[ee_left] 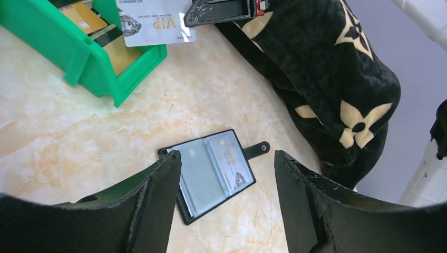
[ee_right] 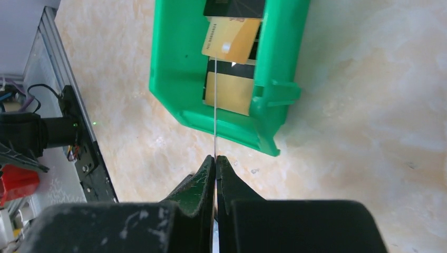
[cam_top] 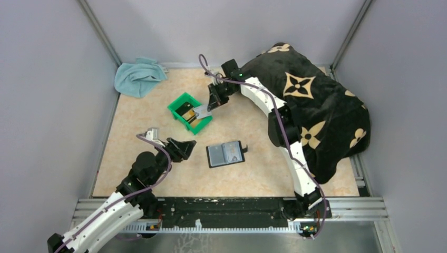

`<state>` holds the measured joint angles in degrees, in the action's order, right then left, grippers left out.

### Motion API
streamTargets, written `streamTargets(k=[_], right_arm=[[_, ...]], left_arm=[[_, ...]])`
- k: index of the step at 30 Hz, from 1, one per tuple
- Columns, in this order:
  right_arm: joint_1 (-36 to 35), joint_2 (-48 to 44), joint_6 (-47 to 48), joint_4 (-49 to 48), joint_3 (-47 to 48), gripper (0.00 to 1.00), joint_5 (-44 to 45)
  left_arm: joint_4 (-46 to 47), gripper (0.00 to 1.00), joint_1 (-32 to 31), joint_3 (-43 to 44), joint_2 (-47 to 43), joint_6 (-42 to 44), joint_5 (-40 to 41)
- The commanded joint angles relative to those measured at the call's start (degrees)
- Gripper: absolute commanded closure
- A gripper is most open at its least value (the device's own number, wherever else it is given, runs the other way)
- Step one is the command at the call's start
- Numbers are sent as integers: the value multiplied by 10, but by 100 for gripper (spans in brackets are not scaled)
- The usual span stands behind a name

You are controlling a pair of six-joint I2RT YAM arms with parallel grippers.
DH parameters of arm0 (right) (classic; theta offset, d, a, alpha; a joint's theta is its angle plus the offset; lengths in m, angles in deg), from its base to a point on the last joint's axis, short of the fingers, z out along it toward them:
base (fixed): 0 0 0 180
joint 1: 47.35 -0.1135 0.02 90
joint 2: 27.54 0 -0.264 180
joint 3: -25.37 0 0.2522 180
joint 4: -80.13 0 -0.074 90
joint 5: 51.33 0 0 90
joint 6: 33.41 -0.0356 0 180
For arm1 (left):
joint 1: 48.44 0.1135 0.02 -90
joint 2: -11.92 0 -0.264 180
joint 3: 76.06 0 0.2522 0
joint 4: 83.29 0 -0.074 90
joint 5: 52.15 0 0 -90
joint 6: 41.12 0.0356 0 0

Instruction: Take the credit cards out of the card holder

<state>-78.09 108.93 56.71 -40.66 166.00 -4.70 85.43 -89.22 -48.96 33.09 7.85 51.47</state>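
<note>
The card holder lay open mid-table beside my left gripper, jaws apart. Left wrist: one tucked card awaited pulling. Right wrist: my right gripper clamped a pale card over the green bin holding gold cards.

**Tally of the tabletop**

There is one card holder, and one pale card shows in its pockets. There is one green bin. In it two gold cards show plainly; dark edges beside them may be further cards, but how many cannot be told. One pale VIP card is at the bin's rim. There is one blue cloth and one black blanket with tan flowers. There are two grippers: the left gripper and the right gripper.
</note>
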Motion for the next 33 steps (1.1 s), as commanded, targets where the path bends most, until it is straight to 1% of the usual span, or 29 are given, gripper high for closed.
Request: streamTargets(k=[1, 9, 18, 21, 25, 26, 27, 28, 31, 33], right_arm=[[-32, -20, 9, -21, 2, 100, -6], [-74, -9, -36, -107, -3, 100, 15], [-82, 44, -67, -159, 36, 100, 21], [-84, 56, -81, -205, 35, 100, 30], [-95, 66, -99, -281, 29, 100, 68], [-98, 63, -106, -312, 18, 97, 73], [-102, 55, -111, -344, 2, 89, 86], [-106, 45, -114, -383, -18, 85, 101], [-113, 3, -117, -450, -84, 66, 139], [-114, -22, -119, -481, -122, 63, 155]], left_arm=[[13, 29, -2, -8, 15, 2, -11], [37, 29, -2, -14, 54, -8, -38], [30, 29, -2, -15, 58, -1, -44], [29, 29, -2, -17, 56, -2, -46], [24, 29, -2, -13, 56, 0, -48], [20, 29, -2, -11, 55, 0, -48], [16, 29, -2, -9, 55, 1, -49], [12, 29, -2, -6, 55, 3, -48], [0, 29, -2, -1, 50, 3, -50], [-3, 29, -2, -4, 47, 0, -49]])
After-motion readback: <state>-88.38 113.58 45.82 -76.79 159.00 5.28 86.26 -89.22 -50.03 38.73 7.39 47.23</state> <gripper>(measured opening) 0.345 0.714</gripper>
